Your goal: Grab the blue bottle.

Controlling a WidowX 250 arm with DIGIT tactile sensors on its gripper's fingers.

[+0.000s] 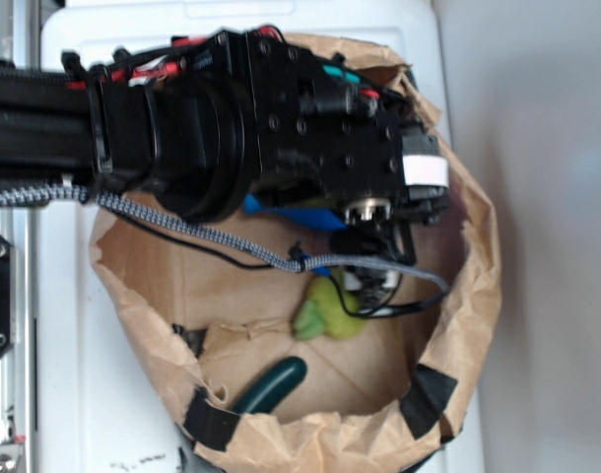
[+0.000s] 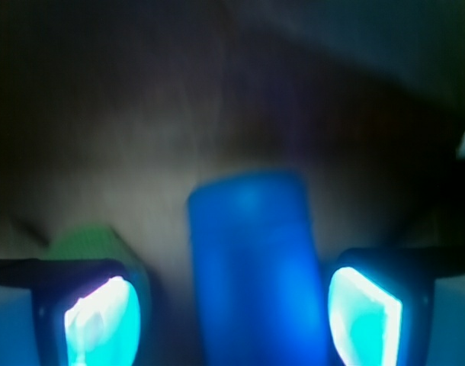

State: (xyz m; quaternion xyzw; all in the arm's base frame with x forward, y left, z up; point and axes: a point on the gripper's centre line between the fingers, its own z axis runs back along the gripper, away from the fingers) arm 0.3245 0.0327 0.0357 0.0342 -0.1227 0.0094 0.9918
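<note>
The blue bottle (image 2: 255,267) fills the middle of the wrist view, its cylindrical body running between my two fingers. My gripper (image 2: 234,324) is open, with a gap between the bottle and each glowing pad (image 2: 103,320). In the exterior view the arm covers most of the bottle; only a blue strip (image 1: 296,217) shows under it, inside the brown paper bag (image 1: 478,256). The fingers are hidden there behind the arm's body.
A yellow-green plush (image 1: 325,313) lies in the bag next to the bottle and shows at the left in the wrist view (image 2: 88,240). A dark green elongated object (image 1: 271,384) rests against the bag's near wall. A braided cable (image 1: 182,229) crosses the bag.
</note>
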